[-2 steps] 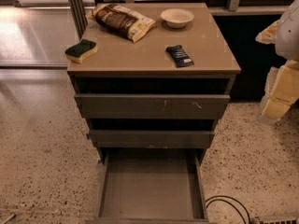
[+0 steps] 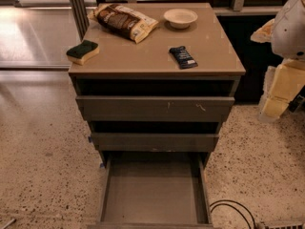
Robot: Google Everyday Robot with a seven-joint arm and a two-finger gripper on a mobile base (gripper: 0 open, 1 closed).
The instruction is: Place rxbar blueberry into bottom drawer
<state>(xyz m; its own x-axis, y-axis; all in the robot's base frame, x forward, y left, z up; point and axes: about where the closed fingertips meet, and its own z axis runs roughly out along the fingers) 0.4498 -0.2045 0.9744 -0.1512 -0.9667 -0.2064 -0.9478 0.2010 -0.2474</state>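
Note:
The rxbar blueberry (image 2: 183,57), a small dark navy bar, lies flat on the cabinet top (image 2: 143,56), right of centre near the front edge. The bottom drawer (image 2: 153,192) is pulled out wide, and its plain grey floor is bare. The two drawers above it stand slightly out. My arm hangs folded at the right edge of the view, with the gripper (image 2: 274,106) at its lower end. It is beside the cabinet, apart from the bar and above the level of the top, and nothing shows in it.
A brown-and-white snack bag (image 2: 125,22) lies at the back left of the top, with a white bowl (image 2: 180,18) at the back centre. A green-and-yellow sponge (image 2: 83,51) sits at the front left. A black cable (image 2: 233,209) loops on the speckled floor right of the open drawer.

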